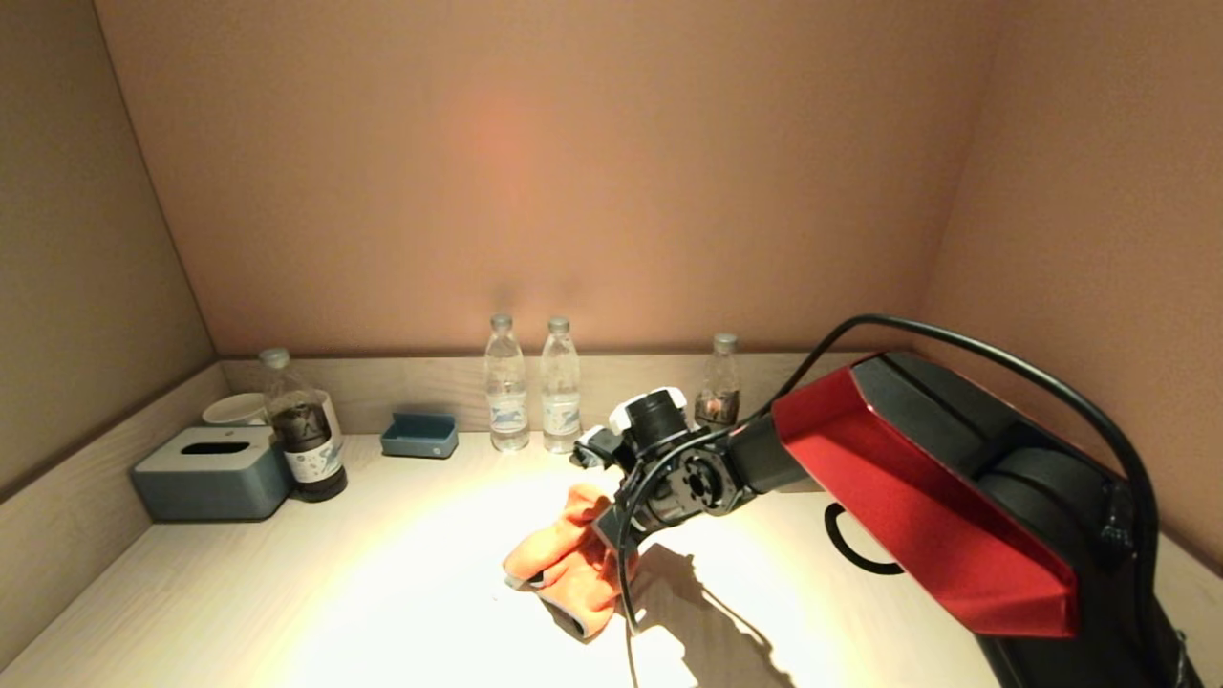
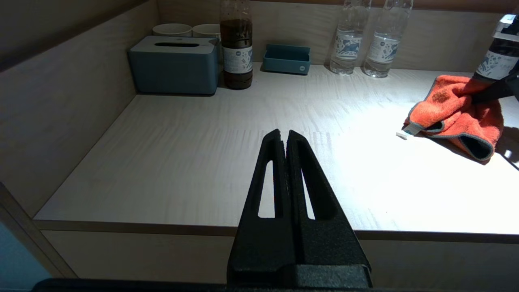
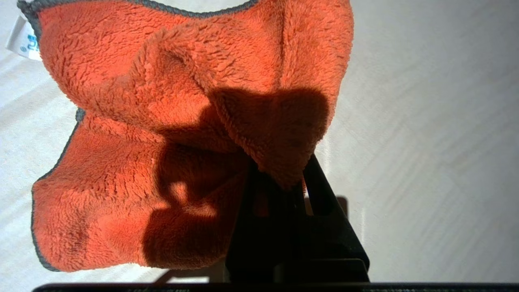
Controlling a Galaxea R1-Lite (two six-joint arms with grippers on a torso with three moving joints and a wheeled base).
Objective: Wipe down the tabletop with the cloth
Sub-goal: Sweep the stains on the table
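Note:
An orange cloth (image 1: 568,564) with a grey hem lies bunched on the pale wooden tabletop (image 1: 382,592), near the middle. It also shows in the left wrist view (image 2: 454,113) and fills the right wrist view (image 3: 162,142). My right gripper (image 3: 279,174) is shut on a fold of the cloth and points down at the table; in the head view (image 1: 611,530) its tips are hidden behind the wrist. My left gripper (image 2: 284,136) is shut and empty, held off the table's front edge at the left.
Along the back wall stand a grey-blue tissue box (image 1: 212,473), a dark drink bottle (image 1: 304,440), a small blue tray (image 1: 419,435), two clear water bottles (image 1: 531,397) and another bottle (image 1: 718,382). White cups (image 2: 190,30) stand behind the box. Side walls close in left and right.

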